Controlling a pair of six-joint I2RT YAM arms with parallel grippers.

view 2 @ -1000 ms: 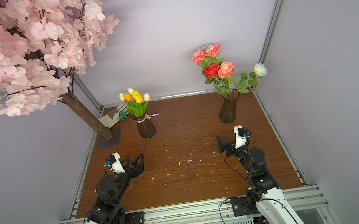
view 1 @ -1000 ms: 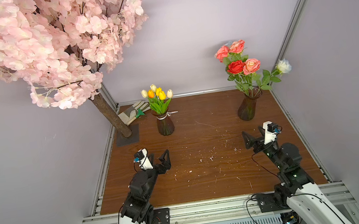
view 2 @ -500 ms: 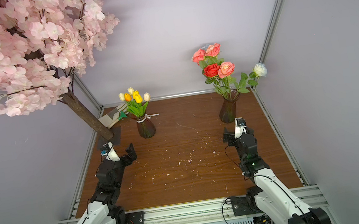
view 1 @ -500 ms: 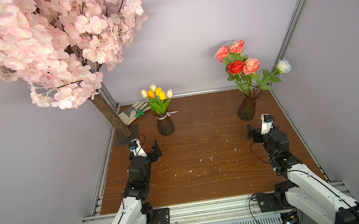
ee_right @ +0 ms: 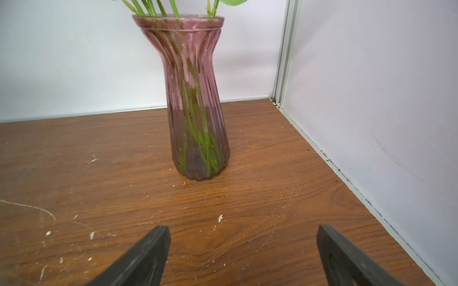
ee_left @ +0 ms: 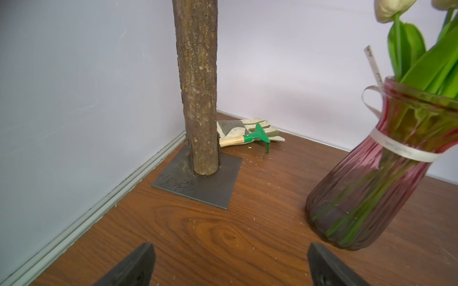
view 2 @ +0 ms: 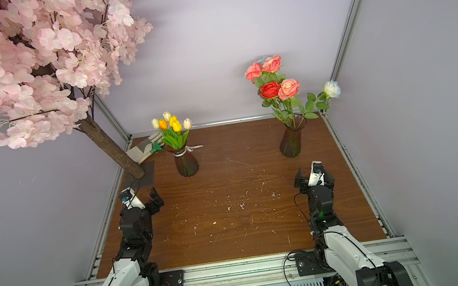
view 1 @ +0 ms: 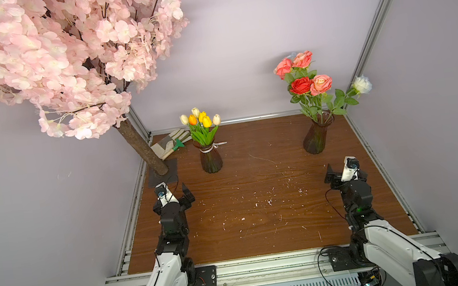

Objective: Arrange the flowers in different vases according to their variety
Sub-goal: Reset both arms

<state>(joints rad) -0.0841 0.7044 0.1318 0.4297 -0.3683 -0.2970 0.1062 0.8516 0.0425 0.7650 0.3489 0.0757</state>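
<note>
Pale lilac walls (view 1: 236,27) close me in on three sides, with aluminium rails (view 1: 382,6) along their seams. My floor is a brown wooden board (view 1: 263,221), scratched and flecked with white. In my far left corner a pink blossom tree (view 1: 59,67) stands on a dark metal plate (ee_left: 210,190), with a work glove (ee_left: 247,122) and a green hand rake (ee_left: 260,133) just beside its trunk.

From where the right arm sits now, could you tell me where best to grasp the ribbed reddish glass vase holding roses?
Take the ribbed reddish glass vase at its narrow neck, just under the flared rim, coming in level from the front with the open right gripper. The neck is slimmest, the flare above should stop slipping, and the rose stems block the mouth from above.
</note>
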